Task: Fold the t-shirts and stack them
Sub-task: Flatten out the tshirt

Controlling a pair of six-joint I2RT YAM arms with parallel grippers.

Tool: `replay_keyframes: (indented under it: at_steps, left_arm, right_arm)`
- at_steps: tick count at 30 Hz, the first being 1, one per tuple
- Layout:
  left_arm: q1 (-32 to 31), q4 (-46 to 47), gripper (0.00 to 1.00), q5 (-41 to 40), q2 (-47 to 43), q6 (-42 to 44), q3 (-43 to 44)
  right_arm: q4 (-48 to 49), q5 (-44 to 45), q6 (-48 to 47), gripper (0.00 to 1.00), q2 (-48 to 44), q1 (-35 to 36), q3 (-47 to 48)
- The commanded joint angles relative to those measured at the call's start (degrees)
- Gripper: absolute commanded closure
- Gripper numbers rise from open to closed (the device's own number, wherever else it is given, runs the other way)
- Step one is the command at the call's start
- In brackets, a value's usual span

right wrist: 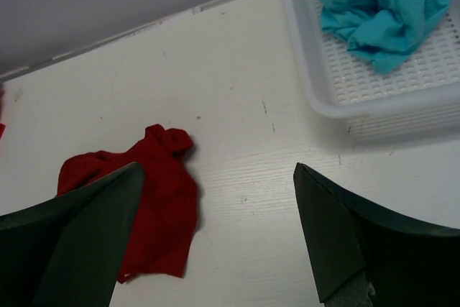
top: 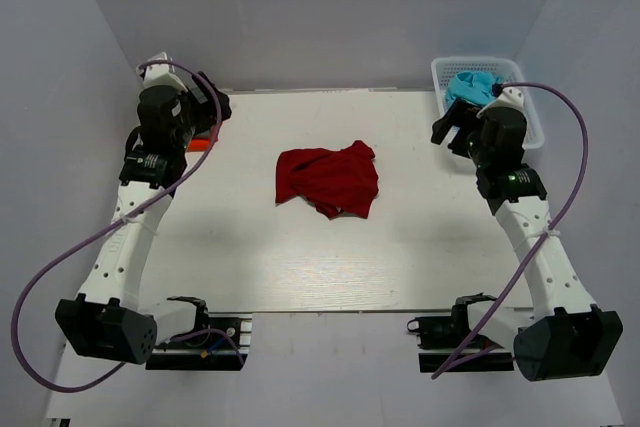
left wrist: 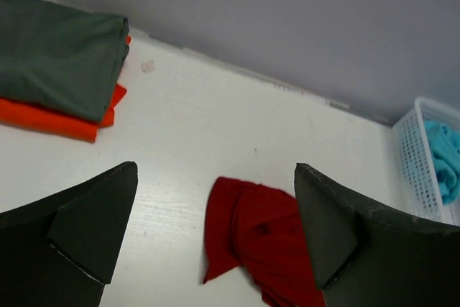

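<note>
A dark red t-shirt [top: 328,179] lies crumpled in the middle of the table; it also shows in the left wrist view [left wrist: 259,239] and the right wrist view [right wrist: 162,206]. A folded grey-green t-shirt [left wrist: 57,55] lies on a folded orange t-shirt [left wrist: 50,120] at the far left. A turquoise t-shirt lies bunched in the white basket [top: 535,132], also seen from the right wrist [right wrist: 381,5]. My left gripper [top: 215,107] is open and empty, raised at the far left [left wrist: 215,177]. My right gripper [top: 450,132] is open and empty beside the basket [right wrist: 215,170].
The white table [top: 300,267] is enclosed by grey walls at the back and sides. The basket rim [right wrist: 302,48] stands at the far right corner, close to my right gripper. A sliver of the orange shirt [top: 200,144] shows under my left arm.
</note>
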Motion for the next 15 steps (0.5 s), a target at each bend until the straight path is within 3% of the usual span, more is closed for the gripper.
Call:
replay_keyframes:
  at_steps: [1,6,10,15]
  left_arm:
    - [0.19,-5.57,0.0,3.65,-2.01,0.25,-2.86]
    - [-1.04,-7.13,0.0,12.26,1.74,-0.28,-7.7]
    - [-2.27,-9.78,0.0,23.06,14.02,-1.41,-10.59]
    - [-7.01,-5.13,0.06,23.9,22.21,-1.95,-14.03]
  right_arm:
    - [-3.75,-2.25,3.75,0.1,0.95,-0.21,1.55]
    - [-6.3,-3.65,-0.52,0.1,4.11,0.22,0.58]
    - [-13.74,-7.08,-3.52,0.1,11.47,1.36,3.29]
    - [-13.87,-10.68,-3.79,0.1,16.6,6.81,0.06]
